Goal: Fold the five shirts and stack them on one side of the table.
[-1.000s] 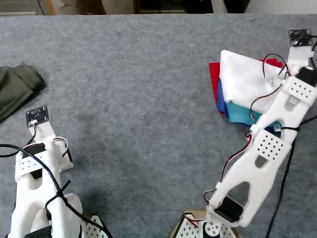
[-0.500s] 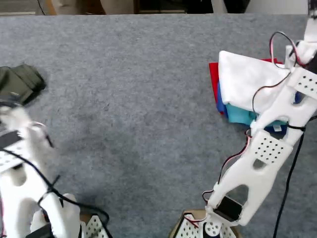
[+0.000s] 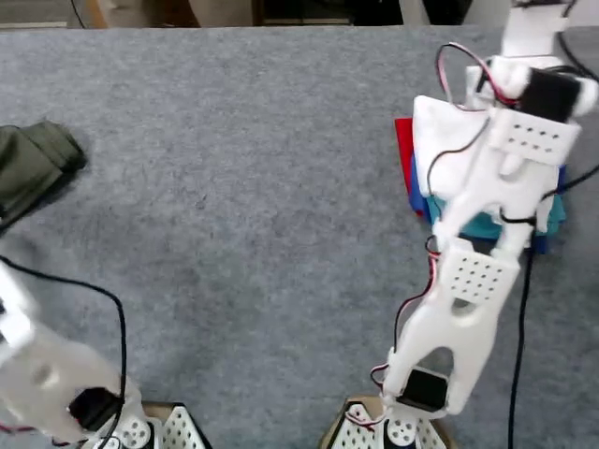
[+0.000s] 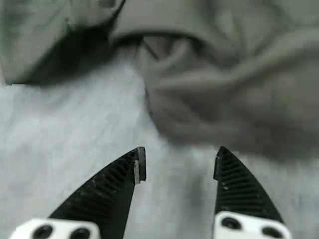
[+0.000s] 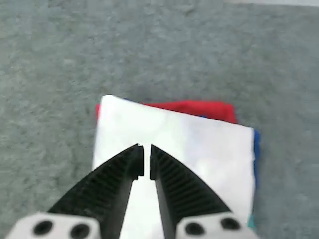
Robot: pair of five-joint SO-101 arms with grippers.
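My left end effector (image 4: 180,160) stands with its fingers apart over the grey desk (image 3: 234,187), holding nothing; the crumpled olive shirt (image 4: 224,94) lies just beyond the tips, at the left edge of the high view; my right end effector (image 5: 146,155) has its fingers together, empty, above the white shirt (image 5: 179,149); that shirt tops the folded stack at the upper right, with a red shirt (image 3: 403,154) and a teal shirt (image 3: 451,217) beneath.
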